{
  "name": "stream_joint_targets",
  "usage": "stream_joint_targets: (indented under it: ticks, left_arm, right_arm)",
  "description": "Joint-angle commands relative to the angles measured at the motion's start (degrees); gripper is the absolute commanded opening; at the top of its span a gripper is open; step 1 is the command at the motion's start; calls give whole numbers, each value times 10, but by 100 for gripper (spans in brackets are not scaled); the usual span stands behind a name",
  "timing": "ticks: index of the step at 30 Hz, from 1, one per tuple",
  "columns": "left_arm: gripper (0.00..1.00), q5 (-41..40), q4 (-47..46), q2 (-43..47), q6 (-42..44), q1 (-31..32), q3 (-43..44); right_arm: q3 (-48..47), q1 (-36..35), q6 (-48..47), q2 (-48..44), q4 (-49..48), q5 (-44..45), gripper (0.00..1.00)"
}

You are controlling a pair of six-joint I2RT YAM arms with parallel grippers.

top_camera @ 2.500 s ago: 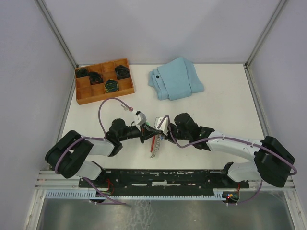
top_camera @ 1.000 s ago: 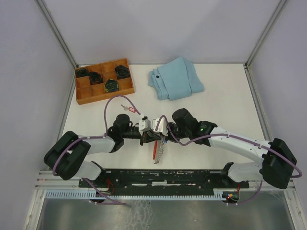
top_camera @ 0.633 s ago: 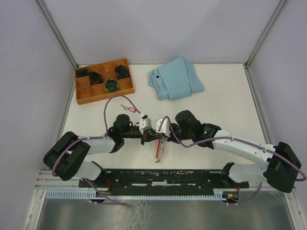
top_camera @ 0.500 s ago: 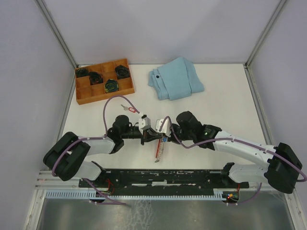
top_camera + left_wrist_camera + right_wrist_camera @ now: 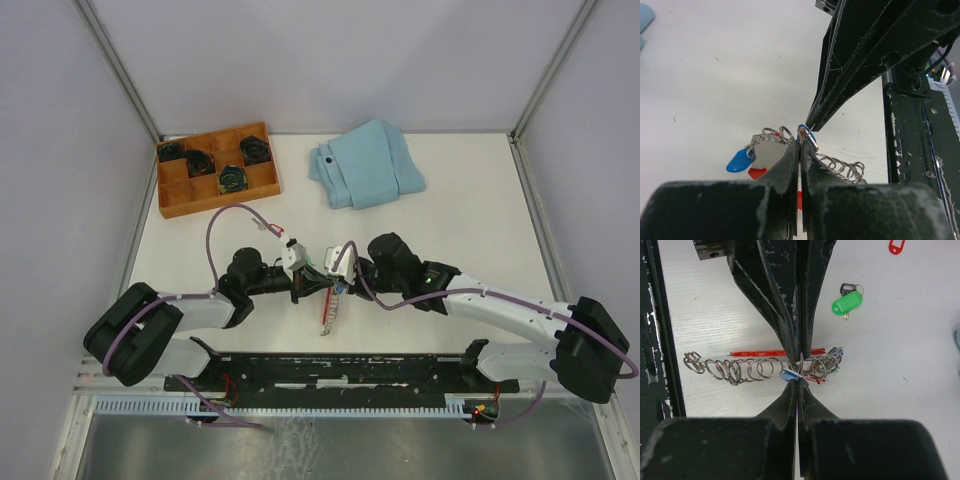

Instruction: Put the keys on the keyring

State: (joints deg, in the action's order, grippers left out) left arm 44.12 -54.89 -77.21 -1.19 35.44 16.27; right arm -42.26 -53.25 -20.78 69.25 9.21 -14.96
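White table (image 5: 470,210) is filling the overhead view, with pale grey walls (image 5: 330,60) closing it in on three sides. An orange compartment tray (image 5: 222,206) is sitting at the far left, holding dark coiled items too small to identify. A folded light-blue cloth (image 5: 368,165) is lying at the far middle.

Both arms are reaching inward, meeting near the middle of the table's near edge. The left gripper (image 5: 312,283) and right gripper (image 5: 335,285) are pointing tip to tip. The keyring (image 5: 328,315), a red strip with silvery loops, is trailing from them toward the near edge.

From above, the keys are too small to see. The wrist cameras are showing more. In the left wrist view, the left gripper (image 5: 800,142) is showing its jaws pressed together, tips at the loops of the keyring (image 5: 840,167). A blue-tagged key (image 5: 740,160) is hanging among those loops. The right gripper (image 5: 811,126) is coming in from the upper right, also pressed shut.

In the right wrist view, the right gripper (image 5: 799,382) and left gripper (image 5: 801,354) are meeting over the keyring (image 5: 755,353). A green-tagged key (image 5: 847,303) is lying apart on the table. A red tag (image 5: 896,246) is being cut off by the frame's top edge.

A loop is actually being pinched, because the keyring is hanging in the air from the closed fingertips.
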Motion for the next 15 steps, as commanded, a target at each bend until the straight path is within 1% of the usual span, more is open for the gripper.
stream_joint_targets:
  ticks: [1, 5, 11, 15]
  left_arm:
    - [3, -42, -95, 21, -37, -5, 2]
    - [3, -55, -157, 11, -72, -4, -7]
    - [3, -88, -181, 9, -87, 4, -11]
    - [3, -113, -212, 4, -104, 8, -18]
  right_arm:
    - [15, -4, 23, -2, -3, -13, 1]
    - [17, -5, 31, 8, -32, -28, 1]
    - [21, -6, 39, 22, -60, -35, 1]
    - [25, -6, 39, 18, -62, -28, 1]
